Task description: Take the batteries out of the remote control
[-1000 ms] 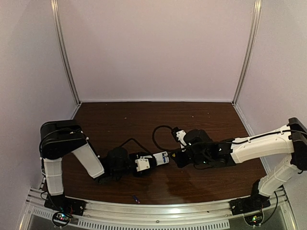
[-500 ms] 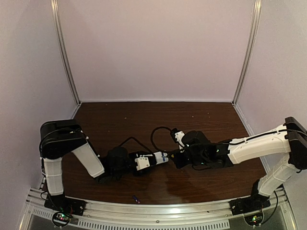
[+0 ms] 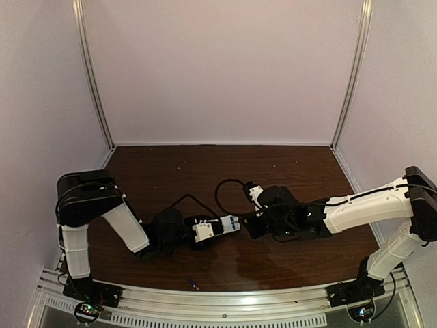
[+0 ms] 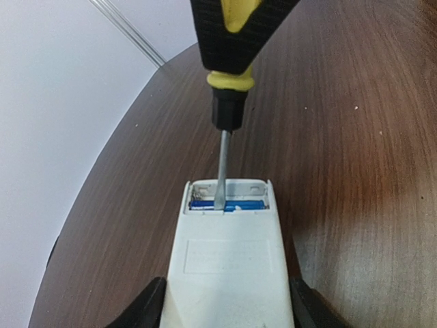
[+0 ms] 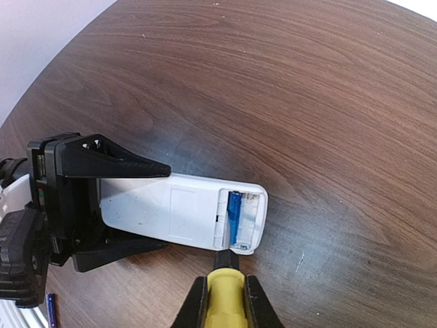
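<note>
The white remote control (image 4: 229, 263) is held just above the table, at its sides, by my left gripper (image 4: 227, 309). Its end compartment is open, and one blue battery (image 4: 205, 203) lies inside beside an empty white slot. My right gripper (image 5: 225, 304) is shut on the yellow-handled screwdriver (image 5: 224, 294), whose metal tip (image 4: 220, 198) rests on the battery. The right wrist view shows the remote (image 5: 164, 212), the battery (image 5: 234, 217) and my left fingers (image 5: 109, 160). In the top view the left gripper (image 3: 196, 235), remote (image 3: 213, 228) and right gripper (image 3: 250, 225) meet at the table's middle front.
A second small blue battery (image 3: 193, 282) lies loose on the table near the front edge, also at the bottom left of the right wrist view (image 5: 52, 309). The brown table (image 3: 225, 171) is walled at the back and sides. A black cable (image 3: 229, 188) loops behind the right gripper.
My right gripper has moved slightly left, bringing the screwdriver tip in against the remote's open end. The left gripper and remote have hardly moved.
</note>
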